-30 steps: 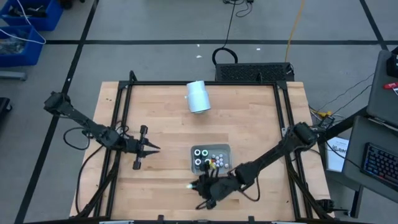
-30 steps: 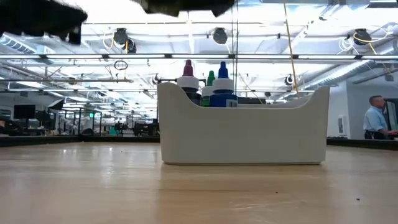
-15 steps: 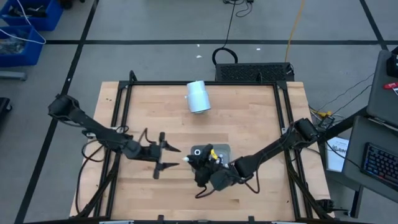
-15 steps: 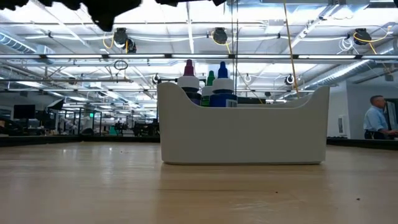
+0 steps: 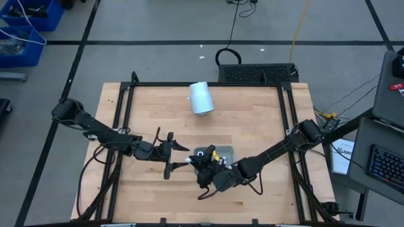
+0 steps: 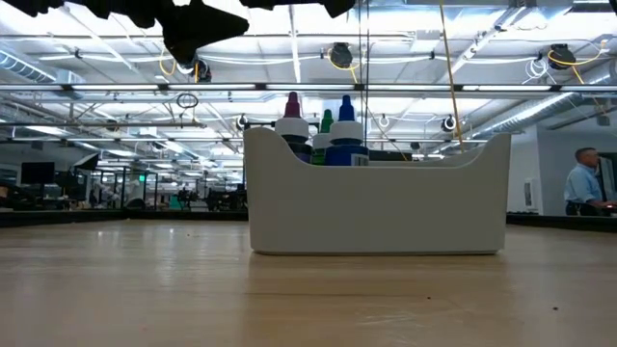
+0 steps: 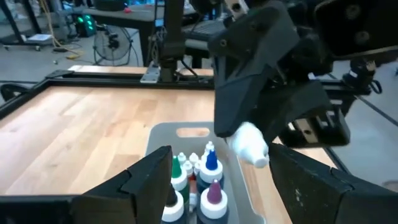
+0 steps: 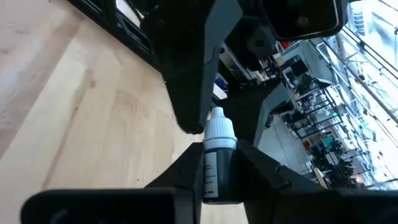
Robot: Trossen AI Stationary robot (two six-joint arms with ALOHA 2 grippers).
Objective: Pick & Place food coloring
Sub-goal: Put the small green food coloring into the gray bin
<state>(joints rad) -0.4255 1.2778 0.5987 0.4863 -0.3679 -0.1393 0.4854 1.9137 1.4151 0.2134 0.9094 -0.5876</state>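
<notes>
Both arms met low in the high view, a little left of centre. The right gripper (image 8: 214, 177) was clamped on one food coloring bottle (image 8: 217, 155), dark body and white cap, fingers either side of the body and the cap standing clear beyond the fingertips. In the high view the bottle showed only as a pale tip at about mid-frame, just left of the grey tray (image 5: 226, 150), pointing toward the left arm. The left gripper (image 5: 179, 156) stood just beside that tip with its jaws spread wide and nothing between them; the left wrist view showed the white cap (image 7: 250, 143) right of centre, between the two dark fingers (image 7: 146, 180) but farther out than their tips, not yet touched. So the bottle's long axis ran roughly along the line joining the two grippers, cap end nearest the open jaws; this read as a hand-over being set up, the left arm the nearer free one. The remaining bottles (image 7: 199, 180) stood upright in the tray at lower centre of the left wrist view, blue, green and purple tips among white caps; the low view showed them over the tray's scooped wall (image 6: 376, 207). A pale-blue cylinder (image 5: 201, 98) lay on its side near the table's far edge, well apart. A person (image 6: 583, 183) stood at far right of the low view, beyond the table.
</notes>
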